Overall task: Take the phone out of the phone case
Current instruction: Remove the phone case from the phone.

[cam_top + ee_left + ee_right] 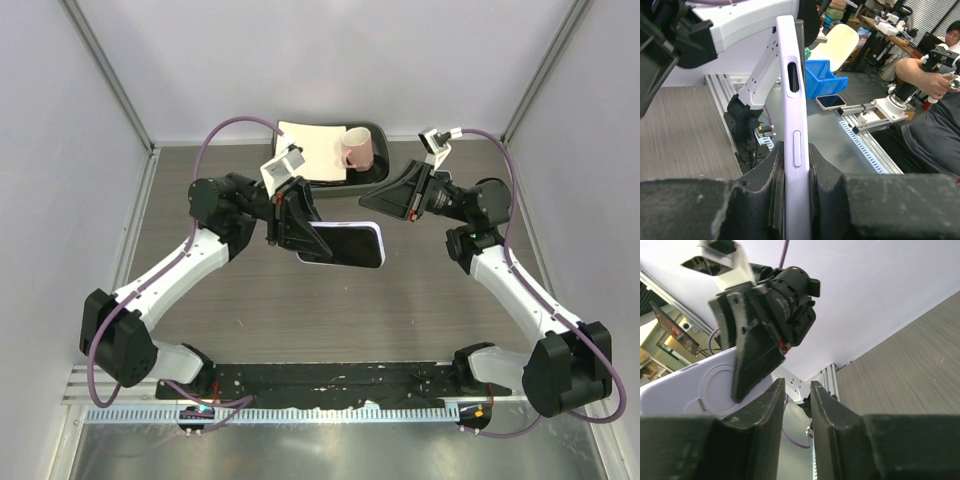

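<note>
The phone [345,243], dark screen up, sits in a lavender phone case [378,262] and is held tilted above the table. My left gripper [295,228] is shut on its left end. In the left wrist view the phone case [794,100] stands edge-on, its side button showing, and is clamped between the pads of the left gripper [796,150]. My right gripper [368,200] hovers just behind the phone's right end without touching it. In the right wrist view the right gripper [797,386] has its jaws slightly apart with nothing between them, and the phone case [685,390] lies to their left.
A black tray [382,172] at the back of the table holds a white sheet [312,150] and a pink cup [357,149]. Grey walls close in the left, right and far sides. A slotted rail [330,412] runs along the near edge.
</note>
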Tool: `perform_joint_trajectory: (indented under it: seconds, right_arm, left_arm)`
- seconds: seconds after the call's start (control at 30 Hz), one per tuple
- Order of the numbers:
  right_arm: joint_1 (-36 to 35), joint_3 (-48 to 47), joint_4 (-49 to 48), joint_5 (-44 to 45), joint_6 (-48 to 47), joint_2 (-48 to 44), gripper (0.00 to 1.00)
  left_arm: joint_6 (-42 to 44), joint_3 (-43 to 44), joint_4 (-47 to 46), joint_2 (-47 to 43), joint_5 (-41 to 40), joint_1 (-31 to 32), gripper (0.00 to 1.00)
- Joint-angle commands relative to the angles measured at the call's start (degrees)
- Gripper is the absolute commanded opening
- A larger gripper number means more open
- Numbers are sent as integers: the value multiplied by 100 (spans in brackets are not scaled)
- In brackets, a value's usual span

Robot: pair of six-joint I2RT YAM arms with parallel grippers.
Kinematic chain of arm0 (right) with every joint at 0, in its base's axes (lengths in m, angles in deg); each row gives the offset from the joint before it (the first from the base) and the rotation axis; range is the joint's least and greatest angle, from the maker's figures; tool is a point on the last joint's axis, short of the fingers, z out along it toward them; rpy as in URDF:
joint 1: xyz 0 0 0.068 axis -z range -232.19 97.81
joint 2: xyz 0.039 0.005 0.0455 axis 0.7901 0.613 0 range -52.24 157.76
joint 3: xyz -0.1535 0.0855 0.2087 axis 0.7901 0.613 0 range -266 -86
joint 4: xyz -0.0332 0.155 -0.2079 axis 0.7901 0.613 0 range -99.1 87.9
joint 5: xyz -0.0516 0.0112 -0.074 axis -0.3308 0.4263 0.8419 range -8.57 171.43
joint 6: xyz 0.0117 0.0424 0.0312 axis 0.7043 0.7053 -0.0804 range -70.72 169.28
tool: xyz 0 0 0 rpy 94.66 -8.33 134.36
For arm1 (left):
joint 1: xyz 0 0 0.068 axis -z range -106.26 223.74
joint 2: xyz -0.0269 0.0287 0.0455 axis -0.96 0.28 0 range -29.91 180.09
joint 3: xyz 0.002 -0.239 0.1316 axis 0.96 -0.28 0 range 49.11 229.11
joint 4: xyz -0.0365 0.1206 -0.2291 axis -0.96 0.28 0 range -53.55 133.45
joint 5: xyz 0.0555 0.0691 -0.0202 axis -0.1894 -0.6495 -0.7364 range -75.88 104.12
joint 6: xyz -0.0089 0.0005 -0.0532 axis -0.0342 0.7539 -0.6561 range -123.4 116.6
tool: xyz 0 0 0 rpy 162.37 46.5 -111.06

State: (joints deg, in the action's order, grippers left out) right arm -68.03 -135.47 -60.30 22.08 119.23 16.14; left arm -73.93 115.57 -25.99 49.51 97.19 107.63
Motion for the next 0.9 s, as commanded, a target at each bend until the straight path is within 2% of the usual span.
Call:
perform_joint_trajectory:
  seconds: [0.0, 0.1, 0.23, 0.33, 0.47, 0.87]
  right_arm:
    - [229, -554, 32, -445, -377, -360, 42]
    - [458, -642, 22, -744, -448, -500, 50]
    - [915, -599, -276, -990, -264, -615, 52]
    - [916, -467, -706, -1157, 70, -694, 53]
    - [907, -221, -1785, -1236, 519, -852, 55]
    - [749, 263, -2105, -1325, 388, -993, 55]
  left_arm:
    - [205, -124, 282, -286, -300, -224, 0]
    - [451, -326, 626, -374, -317, -313, 0]
    - [574, -528, 741, -453, -370, -348, 0]
    - [741, -581, 969, -471, -423, -374, 0]
    - [908, -572, 1251, -471, -528, -427, 0]
    - [1181, -528, 1726, -418, -695, -444, 0]
